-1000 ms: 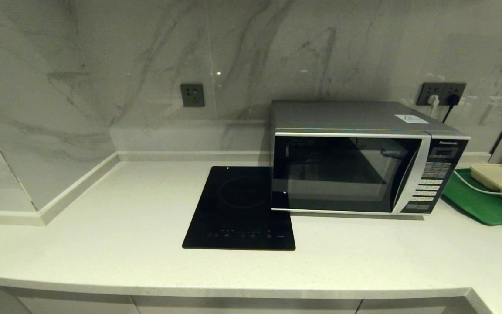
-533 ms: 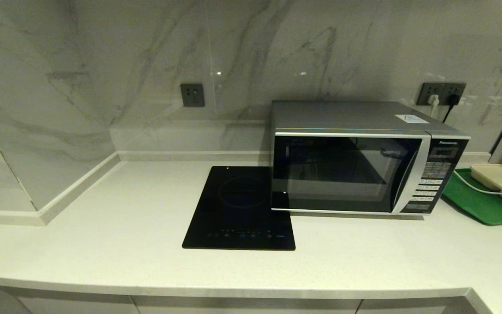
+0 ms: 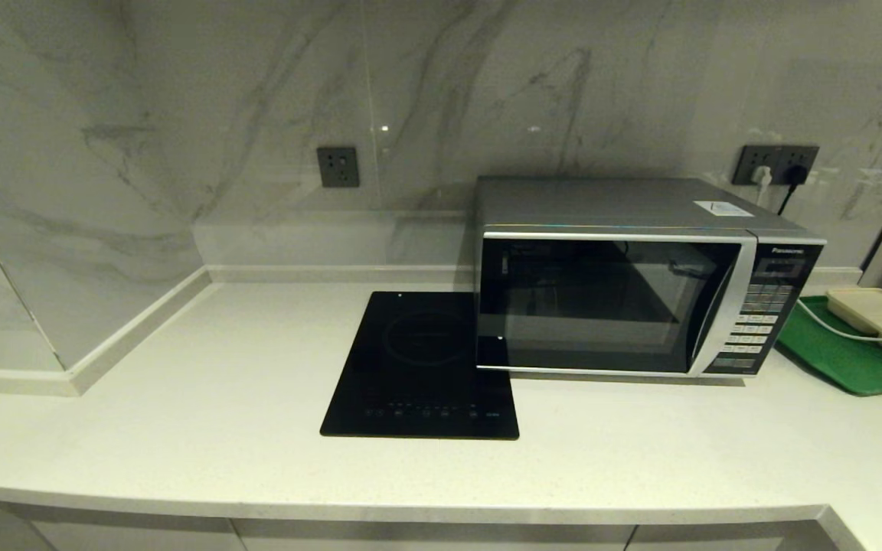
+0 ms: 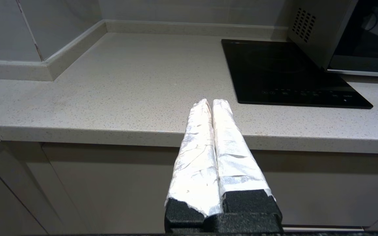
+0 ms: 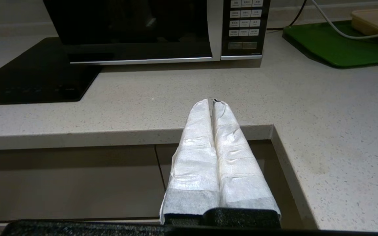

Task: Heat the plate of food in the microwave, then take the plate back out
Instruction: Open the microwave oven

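Head view shows nothing changed over the last second: cooktop [image 3: 422, 366], then the microwave [image 3: 625, 279] with its door shut, then the green tray [image 3: 843, 356]; the plate of food is nowhere visible. My left gripper [image 4: 212, 103] and right gripper [image 5: 212, 102] hang before the counter edge, both pinched closed and empty. I judge the task hasn't started.

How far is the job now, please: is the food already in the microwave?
Nothing looks done: the microwave has its door closed, and no plate of food shows in any view. Nothing is in hand: the left end effector and the right end effector are shut and empty, in front of the counter edge. Everything is left: finding the plate, opening the door, heating, removing.
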Tool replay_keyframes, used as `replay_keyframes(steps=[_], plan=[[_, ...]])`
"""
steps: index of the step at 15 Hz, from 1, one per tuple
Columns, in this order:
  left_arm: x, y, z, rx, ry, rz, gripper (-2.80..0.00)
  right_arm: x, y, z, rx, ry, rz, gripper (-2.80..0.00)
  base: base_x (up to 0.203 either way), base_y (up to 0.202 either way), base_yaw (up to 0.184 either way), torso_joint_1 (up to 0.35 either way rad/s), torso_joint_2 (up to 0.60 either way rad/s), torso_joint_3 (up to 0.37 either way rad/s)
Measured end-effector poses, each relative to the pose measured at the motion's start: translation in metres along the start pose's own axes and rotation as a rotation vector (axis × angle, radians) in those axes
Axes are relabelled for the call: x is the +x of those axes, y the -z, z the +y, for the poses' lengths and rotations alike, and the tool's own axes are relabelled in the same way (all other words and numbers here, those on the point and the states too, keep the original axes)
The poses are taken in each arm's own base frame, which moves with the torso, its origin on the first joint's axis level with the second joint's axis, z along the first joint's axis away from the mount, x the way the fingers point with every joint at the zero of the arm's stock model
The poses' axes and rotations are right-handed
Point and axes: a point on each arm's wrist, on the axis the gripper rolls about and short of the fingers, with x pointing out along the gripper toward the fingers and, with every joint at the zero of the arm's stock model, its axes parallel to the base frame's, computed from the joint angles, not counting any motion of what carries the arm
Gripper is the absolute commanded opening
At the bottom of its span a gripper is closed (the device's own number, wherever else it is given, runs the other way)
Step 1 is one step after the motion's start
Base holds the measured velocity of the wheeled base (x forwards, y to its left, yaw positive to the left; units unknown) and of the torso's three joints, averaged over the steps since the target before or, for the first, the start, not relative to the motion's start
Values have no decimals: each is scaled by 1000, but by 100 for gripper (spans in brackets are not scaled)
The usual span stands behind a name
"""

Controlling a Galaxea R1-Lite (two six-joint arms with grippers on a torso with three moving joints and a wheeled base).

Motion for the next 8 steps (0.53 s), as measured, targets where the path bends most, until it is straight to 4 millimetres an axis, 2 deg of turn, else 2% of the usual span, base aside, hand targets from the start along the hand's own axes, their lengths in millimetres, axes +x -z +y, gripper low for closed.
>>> replay_keyframes(steps=[8], plan=[[0, 0, 0, 0, 0, 0, -280, 0, -1, 0, 4, -1, -20, -280, 0, 0, 0, 0, 0, 0]])
